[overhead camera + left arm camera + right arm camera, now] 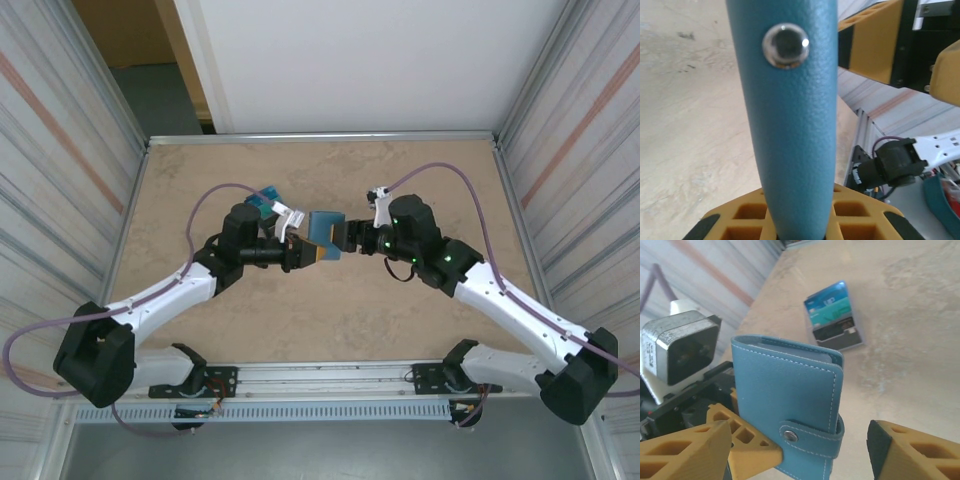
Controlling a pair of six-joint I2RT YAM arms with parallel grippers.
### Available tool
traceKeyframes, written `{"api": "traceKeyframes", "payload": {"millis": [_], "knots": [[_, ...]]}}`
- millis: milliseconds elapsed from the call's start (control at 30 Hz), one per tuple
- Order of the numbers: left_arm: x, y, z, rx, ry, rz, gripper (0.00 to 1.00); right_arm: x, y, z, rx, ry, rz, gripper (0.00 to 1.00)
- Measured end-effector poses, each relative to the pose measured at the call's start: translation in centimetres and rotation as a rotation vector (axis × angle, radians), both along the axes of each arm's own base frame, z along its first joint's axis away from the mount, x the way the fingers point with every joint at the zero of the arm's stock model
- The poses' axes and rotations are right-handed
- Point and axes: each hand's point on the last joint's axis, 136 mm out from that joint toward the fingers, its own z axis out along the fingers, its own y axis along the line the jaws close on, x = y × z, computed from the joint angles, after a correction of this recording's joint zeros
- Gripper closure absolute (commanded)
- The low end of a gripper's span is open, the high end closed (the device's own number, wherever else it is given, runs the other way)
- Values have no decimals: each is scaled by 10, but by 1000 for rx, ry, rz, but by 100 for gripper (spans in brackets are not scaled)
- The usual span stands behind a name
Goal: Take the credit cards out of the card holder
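Nearest the left wrist camera stood the card holder (790,140), edge-on and upright, its textured teal-blue spine rising from between the yellow fingers (860,220) of the left tool (303,250), which was clamped on its lower end. A round metal snap (786,45) showed high on that face.

From the right wrist camera the holder looked closed, with its strap (810,432) buttoned across the front, and it was held up off the tabletop (330,330). The right tool (800,437) had its jaws spread apart, one yellow finger on either side of the holder. The finger (910,450) on the right of that view stood clear of it; whether the other one touched it could not be told.

From above, the two tools met near the middle of the tabletop with the holder between them. Farther back, beside the left arm, the blue and teal credit cards (829,302) lay fanned on the tabletop with a small dark piece (837,335), well apart from the holder.
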Motion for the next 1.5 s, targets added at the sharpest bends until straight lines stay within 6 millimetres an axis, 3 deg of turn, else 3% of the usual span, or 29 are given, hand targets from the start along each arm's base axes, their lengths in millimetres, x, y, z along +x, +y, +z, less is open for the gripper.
{"api": "traceKeyframes", "payload": {"millis": [467, 767, 1167, 1500], "knots": [[29, 11, -14, 80, -42, 145, 100, 12, 3, -34, -181, 110, -132, 37], [40, 8, -20, 79, -29, 160, 100, 19, 16, -30, -167, 122, -126, 46], [40, 5, -14, 57, -33, 141, 100, 31, 35, -41, -189, 160, -106, 55], [36, 6, -17, 58, -11, 117, 100, 35, 34, -49, -211, 175, -122, 66]]}}
